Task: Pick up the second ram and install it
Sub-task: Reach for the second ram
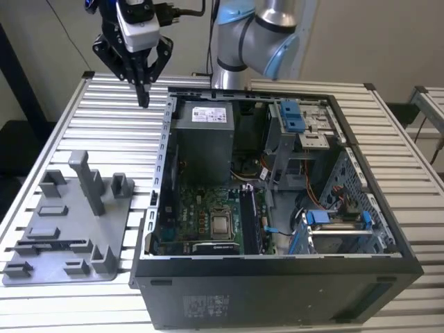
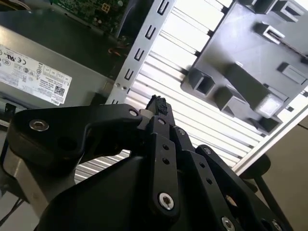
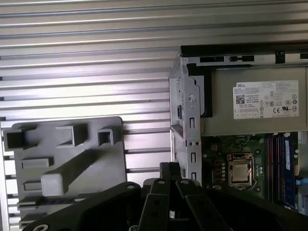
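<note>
Slatted table [image 1: 104, 125] | gripper [image 1: 143, 97] hovers past far edge of fixture plate [image 1: 69, 208] — jaws together, seemingly empty | likely second ram [image 1: 54, 244] — dark strip at plate's near end, lying crosswise

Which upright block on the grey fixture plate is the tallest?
The narrow post at the middle of the grey fixture plate's far side in the exterior view; it rises well above the squat blocks beside it.

I see a white label [image 3: 266, 99] carrying print, a barcode and certification marks on the grey power supply [image 3: 221, 126]. A smaller sticker [image 1: 206, 304] sits on the computer case [image 1: 291, 295].
</note>
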Available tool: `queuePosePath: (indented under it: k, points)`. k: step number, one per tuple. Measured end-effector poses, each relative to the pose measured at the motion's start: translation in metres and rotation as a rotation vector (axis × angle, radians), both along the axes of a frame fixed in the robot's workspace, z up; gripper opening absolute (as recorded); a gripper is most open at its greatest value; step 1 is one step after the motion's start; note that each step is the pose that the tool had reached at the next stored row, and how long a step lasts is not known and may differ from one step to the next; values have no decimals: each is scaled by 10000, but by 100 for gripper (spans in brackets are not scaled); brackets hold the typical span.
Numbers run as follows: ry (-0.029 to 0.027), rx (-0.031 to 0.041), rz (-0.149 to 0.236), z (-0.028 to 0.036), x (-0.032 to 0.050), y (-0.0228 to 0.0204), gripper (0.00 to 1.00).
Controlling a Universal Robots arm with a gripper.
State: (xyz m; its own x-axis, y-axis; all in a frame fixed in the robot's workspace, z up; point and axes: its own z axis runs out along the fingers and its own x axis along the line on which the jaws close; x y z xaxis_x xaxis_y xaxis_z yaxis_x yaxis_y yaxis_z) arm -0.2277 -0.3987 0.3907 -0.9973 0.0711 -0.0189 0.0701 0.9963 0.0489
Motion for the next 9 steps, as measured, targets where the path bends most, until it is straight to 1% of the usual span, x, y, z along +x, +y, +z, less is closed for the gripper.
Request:
queuePosePath:
  k: [6,9]
  points:
    - [2,0,0,0,-162,0,11]
    - [1,6,1,-1,-256,0,11]
